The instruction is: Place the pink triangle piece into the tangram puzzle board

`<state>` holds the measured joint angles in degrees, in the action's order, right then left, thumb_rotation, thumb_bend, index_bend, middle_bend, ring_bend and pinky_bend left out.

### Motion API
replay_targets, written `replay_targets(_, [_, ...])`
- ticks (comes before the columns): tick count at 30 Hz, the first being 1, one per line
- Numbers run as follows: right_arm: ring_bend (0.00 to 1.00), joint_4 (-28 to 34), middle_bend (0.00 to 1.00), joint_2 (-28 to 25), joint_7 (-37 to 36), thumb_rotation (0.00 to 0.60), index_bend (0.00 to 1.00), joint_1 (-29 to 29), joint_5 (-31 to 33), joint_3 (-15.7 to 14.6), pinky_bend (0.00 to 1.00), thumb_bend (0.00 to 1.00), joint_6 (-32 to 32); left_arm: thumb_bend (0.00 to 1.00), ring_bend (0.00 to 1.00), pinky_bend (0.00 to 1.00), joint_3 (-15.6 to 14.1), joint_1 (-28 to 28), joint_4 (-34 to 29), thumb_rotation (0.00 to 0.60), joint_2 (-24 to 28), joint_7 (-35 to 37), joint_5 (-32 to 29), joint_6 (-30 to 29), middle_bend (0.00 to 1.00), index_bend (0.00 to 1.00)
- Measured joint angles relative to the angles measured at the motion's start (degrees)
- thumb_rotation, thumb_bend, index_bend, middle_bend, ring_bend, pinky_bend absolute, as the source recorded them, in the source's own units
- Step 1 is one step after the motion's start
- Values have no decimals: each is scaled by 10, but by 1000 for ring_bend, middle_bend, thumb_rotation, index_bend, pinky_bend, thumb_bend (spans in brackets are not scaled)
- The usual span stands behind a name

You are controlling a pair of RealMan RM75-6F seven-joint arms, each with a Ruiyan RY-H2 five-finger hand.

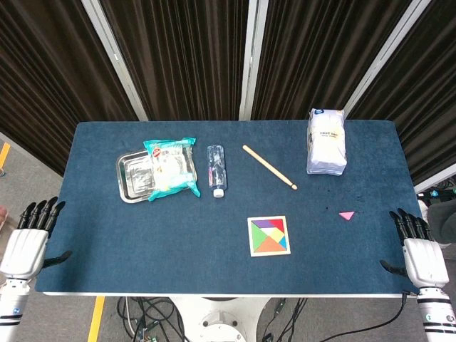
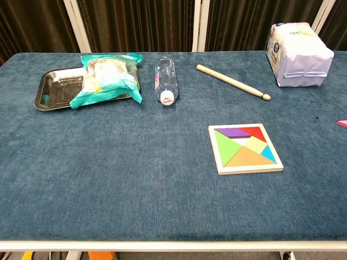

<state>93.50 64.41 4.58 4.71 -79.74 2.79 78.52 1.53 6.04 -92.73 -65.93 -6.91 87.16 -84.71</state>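
A small pink triangle piece (image 1: 347,215) lies flat on the blue table at the right; only its edge (image 2: 342,123) shows in the chest view. The square tangram board (image 1: 268,235) (image 2: 245,148) sits near the table's front middle, filled with coloured pieces but for one triangular gap. My right hand (image 1: 418,251) hangs off the table's right front corner, fingers apart, holding nothing, a short way right of the pink triangle. At the left front corner my left hand (image 1: 28,241) is likewise open and empty. Neither hand shows in the chest view.
A metal tray (image 1: 131,178) with a teal snack bag (image 1: 171,167) lies at the back left. Beside it lies a plastic bottle (image 1: 216,169), then a wooden stick (image 1: 269,167). A white package (image 1: 326,141) stands at the back right.
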Motion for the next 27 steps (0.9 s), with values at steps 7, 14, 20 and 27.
replay_targets(7, [0, -3, 0, 0, 8, 600, 0, 6, 12, 3, 0, 0, -13, 0, 0, 0, -2, -1, 4, 600, -4, 1, -1, 2, 0, 0])
replay_targets(14, [0, -15, 0, -10, 44, 600, 0, 33, 25, 11, 0, 0, -54, 0, 0, 0, -4, 5, 9, 600, 0, 13, 0, 16, 0, 0])
replay_targets(20, [0, -34, 0, -17, 80, 600, 0, 81, 43, 20, 0, 0, -129, 0, 0, 0, -5, 6, 12, 600, -3, 13, 4, 13, 0, 0])
replay_targets(27, [0, -83, 0, -6, 122, 600, 0, 160, 85, 29, 0, 0, -257, 0, 0, 0, -4, 6, 12, 600, -6, 8, -1, 14, 0, 0])
